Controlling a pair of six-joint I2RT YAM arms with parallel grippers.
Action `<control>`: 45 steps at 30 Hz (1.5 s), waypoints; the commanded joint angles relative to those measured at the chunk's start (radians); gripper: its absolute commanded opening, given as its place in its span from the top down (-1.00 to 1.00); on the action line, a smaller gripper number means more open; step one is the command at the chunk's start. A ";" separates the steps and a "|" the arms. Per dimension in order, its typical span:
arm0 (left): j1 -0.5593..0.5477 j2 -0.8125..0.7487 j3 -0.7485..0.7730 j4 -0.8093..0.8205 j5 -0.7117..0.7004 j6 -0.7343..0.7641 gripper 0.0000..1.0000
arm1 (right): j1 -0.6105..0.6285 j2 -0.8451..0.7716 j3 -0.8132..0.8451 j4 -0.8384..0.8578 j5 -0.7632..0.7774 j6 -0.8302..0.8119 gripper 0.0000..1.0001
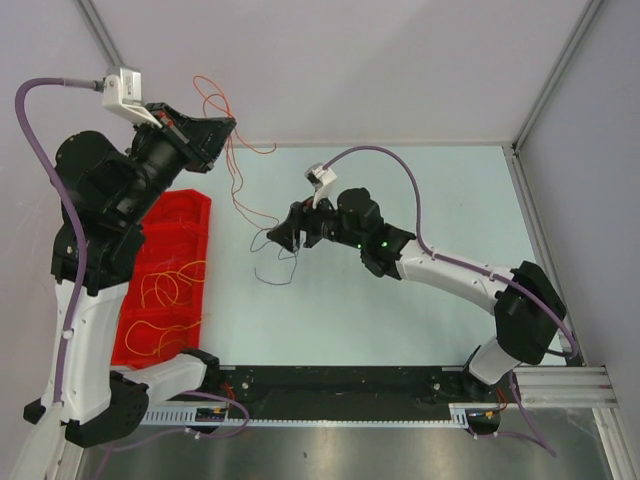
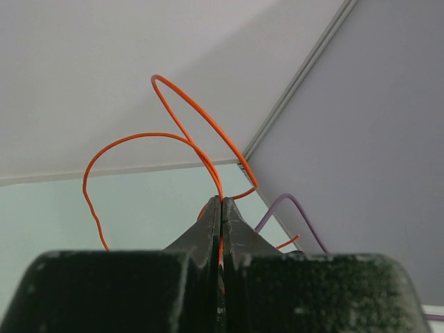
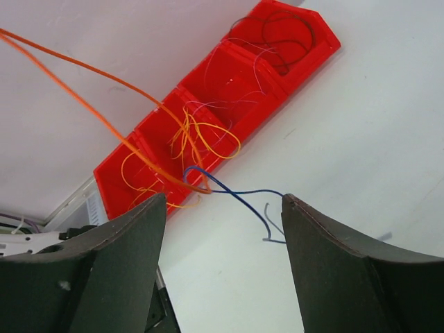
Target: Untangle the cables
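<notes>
My left gripper (image 1: 225, 128) is raised at the back left, shut on a thin orange cable (image 1: 231, 170). In the left wrist view the cable (image 2: 187, 111) rises in curly loops out of the closed tips (image 2: 220, 202). The cable hangs down toward my right gripper (image 1: 285, 235), which is open well above the table. In the right wrist view a blue cable (image 3: 243, 198) lies between the open fingers (image 3: 223, 201), and its loop is hooked through the bend of the orange cable (image 3: 104, 118). The blue cable also shows hanging in the air in the top view (image 1: 272, 282).
A red compartment bin (image 1: 185, 215) stands at the left of the table. It holds yellow-orange cables (image 3: 201, 135), pale ones and black ones (image 3: 284, 31) in separate compartments. Lilac arm hoses (image 1: 400, 165) arch above the arms. Enclosure walls stand close behind and to the right.
</notes>
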 commanded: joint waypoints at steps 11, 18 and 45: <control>0.005 -0.007 0.012 0.044 0.049 -0.034 0.99 | 0.012 0.019 0.007 0.002 0.016 -0.040 -0.44; 0.005 0.001 0.018 0.049 0.049 -0.034 0.99 | 0.036 0.097 0.007 0.037 -0.033 -0.028 0.16; 0.012 0.116 0.460 -0.265 -0.550 0.290 0.99 | -0.621 -0.197 -0.448 -0.202 -0.003 0.080 1.00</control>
